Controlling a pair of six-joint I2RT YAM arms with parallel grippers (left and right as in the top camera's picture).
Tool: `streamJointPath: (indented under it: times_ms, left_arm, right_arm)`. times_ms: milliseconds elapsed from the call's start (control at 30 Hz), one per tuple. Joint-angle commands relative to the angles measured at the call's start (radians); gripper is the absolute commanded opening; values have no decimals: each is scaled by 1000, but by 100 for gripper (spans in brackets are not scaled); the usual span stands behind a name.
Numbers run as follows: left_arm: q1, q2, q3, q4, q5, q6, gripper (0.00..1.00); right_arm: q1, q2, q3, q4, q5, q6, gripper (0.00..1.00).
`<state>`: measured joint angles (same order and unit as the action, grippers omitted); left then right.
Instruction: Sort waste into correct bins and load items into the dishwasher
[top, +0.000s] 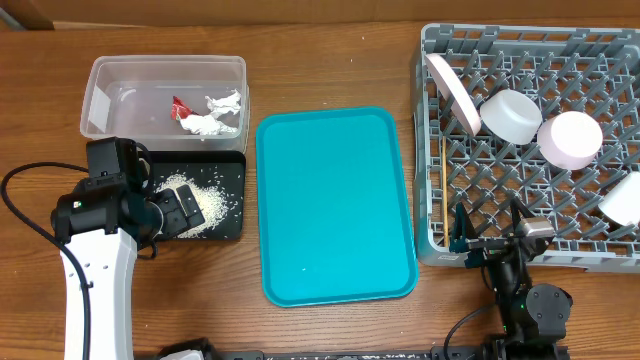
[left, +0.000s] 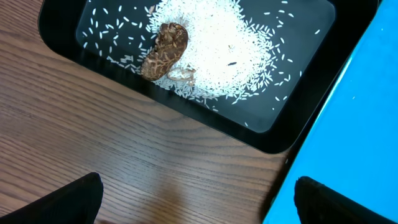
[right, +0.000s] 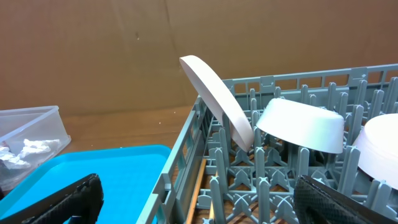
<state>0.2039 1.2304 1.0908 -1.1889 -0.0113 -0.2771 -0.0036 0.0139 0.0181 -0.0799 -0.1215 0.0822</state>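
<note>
Left gripper (left: 196, 202): jaws wide apart, nothing held, above wooden table (left: 93, 130) just beside shallow black rectangular tray (left: 249, 134). Loose white rice grains (left: 217, 50) and small brown food scrap (left: 166, 50) lie in this tray.

Right gripper (right: 199, 202): jaws wide apart, nothing held, at near edge of square grey plastic lattice dish rack (top: 500, 180).

In rack: large flat white plate (top: 450, 92) leaning on edge, two white bowls (top: 510, 115) (top: 570, 138), small white cup (top: 622, 200).

Small red foil wrapper (top: 180, 105) and crumpled white tissue (top: 215, 118) are in clear rectangular plastic tub (top: 100, 75).

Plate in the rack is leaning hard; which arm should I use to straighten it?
Right. The right hand, open, sits at the near edge of the rack, facing the plate; the left hand hovers over the black tray, left of the teal tray.
</note>
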Motion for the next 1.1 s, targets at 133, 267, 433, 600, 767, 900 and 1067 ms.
streamJointPath:
  times_ms: [133,267,433,600,767,900,1067]
  left_arm:
    - [5,0,5,0,8,19,100]
    - [5,0,5,0,8,19,100]
    - [5,0,5,0,8,19,100]
    - [5,-3,5,0,8,19,100]
    - [5,-47,5,0,8,19,100]
    - [5,-146,4,-12,8,19,100]
    - [5,-384,-78,129,-11,17,100]
  right_arm:
    - [8,-11,-10,6,16,-1,100]
    - [8,-11,-10,6,16,-1,100]
    - [8,-11,-10,6,16,-1,100]
    - [8,-11,-10,6,16,-1,100]
    - [8,-11,-10,6,16,-1,100]
    - [8,-11,-10,6,16,-1,100]
    - [8,-11,-10,6,16,-1,100]
